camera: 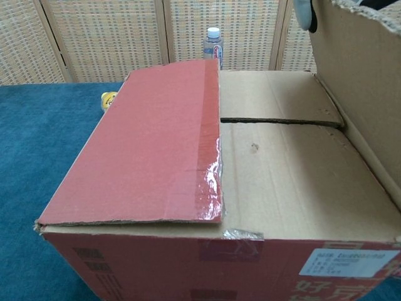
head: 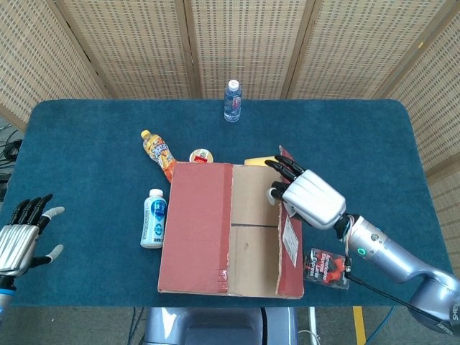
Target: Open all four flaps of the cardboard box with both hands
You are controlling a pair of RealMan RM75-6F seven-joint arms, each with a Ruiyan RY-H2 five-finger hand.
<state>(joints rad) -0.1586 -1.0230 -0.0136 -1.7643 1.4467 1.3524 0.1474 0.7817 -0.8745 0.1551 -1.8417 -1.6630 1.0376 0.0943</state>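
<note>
The red cardboard box (head: 215,284) stands at the table's near middle. Its left outer flap (head: 198,226) (camera: 156,150) lies flat and closed. Its right outer flap (head: 288,241) (camera: 363,81) stands nearly upright, baring the two brown inner flaps (head: 251,230) (camera: 282,169), which lie closed. My right hand (head: 309,198) grips the upright flap's free edge near its far end; in the chest view only one grey fingertip (camera: 305,12) shows on the flap's inner face. My left hand (head: 18,241) hovers open over the table's left edge, far from the box.
A water bottle (head: 231,100) (camera: 213,44) stands at the back. An orange bottle (head: 158,153), a small cup (head: 201,156) and a white bottle (head: 153,218) lie left of the box. A yellow item (head: 260,161) sits behind it, a red packet (head: 328,267) to its right.
</note>
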